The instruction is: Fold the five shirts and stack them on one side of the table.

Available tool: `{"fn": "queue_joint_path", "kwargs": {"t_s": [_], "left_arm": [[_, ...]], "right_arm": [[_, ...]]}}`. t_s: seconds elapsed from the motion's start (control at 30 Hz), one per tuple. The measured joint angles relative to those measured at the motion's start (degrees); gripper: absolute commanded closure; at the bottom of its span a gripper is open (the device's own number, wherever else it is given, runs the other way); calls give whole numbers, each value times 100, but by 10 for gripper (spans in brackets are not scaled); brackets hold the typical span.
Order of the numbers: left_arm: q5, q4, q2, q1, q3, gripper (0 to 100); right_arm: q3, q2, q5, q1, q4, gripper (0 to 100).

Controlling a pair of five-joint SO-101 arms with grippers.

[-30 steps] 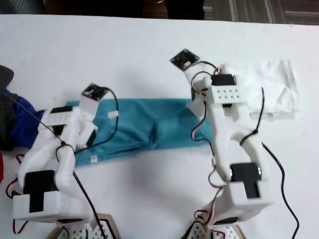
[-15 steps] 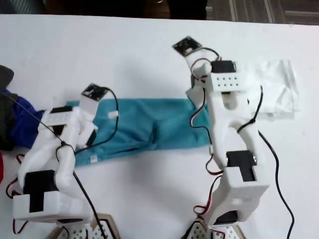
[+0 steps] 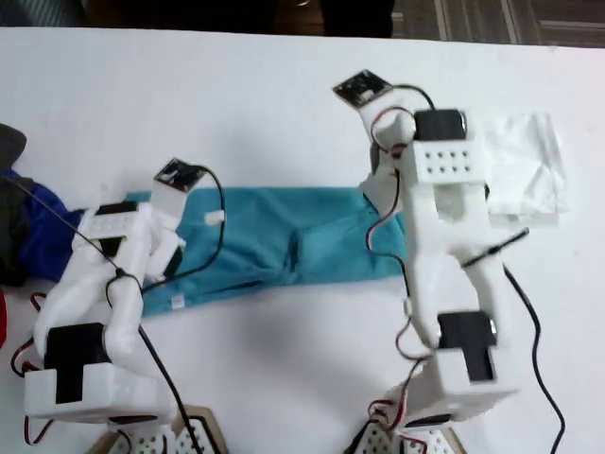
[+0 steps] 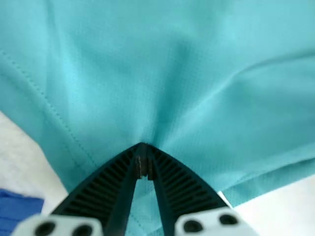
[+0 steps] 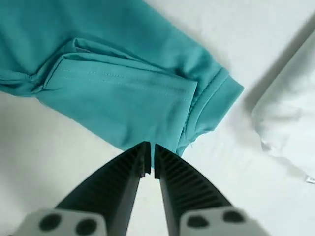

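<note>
Work item: the teal shirt (image 3: 274, 241), folded into a long band, lies across the middle of the table (image 3: 236, 95) between the two arms.
Left gripper (image 4: 142, 162): pressed together on a pinch of teal cloth near the band's left end; the fabric puckers at the tips.
Right gripper (image 5: 148, 160): pressed almost together with nothing visibly between the fingers; tips sit at the hem of the band's right end, beside the tucked-in sleeve.
Step in hand (judged): folding the band end over end.
Right-side grasp: spread the fingers, then take both layers at the hem, not the top layer alone.
Lift: raise both ends level so the tucked sleeve does not slide out.
Placement: lay edge onto edge before letting go.
Stack: a white shirt (image 3: 529, 170) lies just beyond the right end.
Queue: a pile of dark and blue garments (image 3: 28, 236) waits at the table's left edge.
Risk: a one-sided pull skews the band.
</note>
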Motion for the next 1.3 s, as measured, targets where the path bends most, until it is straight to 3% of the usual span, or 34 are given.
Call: {"fn": "queue_joint_path", "kwargs": {"t_s": [0.2, 0.4, 0.6, 0.73, 0.9, 1.07, 1.3], "left_arm": [[0, 0, 0, 0, 0, 974], [0, 0, 0, 0, 0, 974], [0, 0, -9, 0, 0, 974], [-9, 343, -290, -26, -18, 974], [9, 1257, -1301, -123, 0, 975], [-44, 2040, -2505, -492, 97, 975], [-422, 1864, -3095, -1741, 738, 975]], "right_arm": [[2409, -1099, 0, 114, -1574, 979], [4193, -1169, 0, 360, -3349, 979], [4246, -844, -9, 1029, -3587, 979], [4009, -888, 53, 1099, -3147, 979], [3701, -1705, -9, 484, -2523, 979], [3437, -2426, -747, -642, -2409, 979], [3235, -1521, -1231, -1890, -3182, 979]]}}
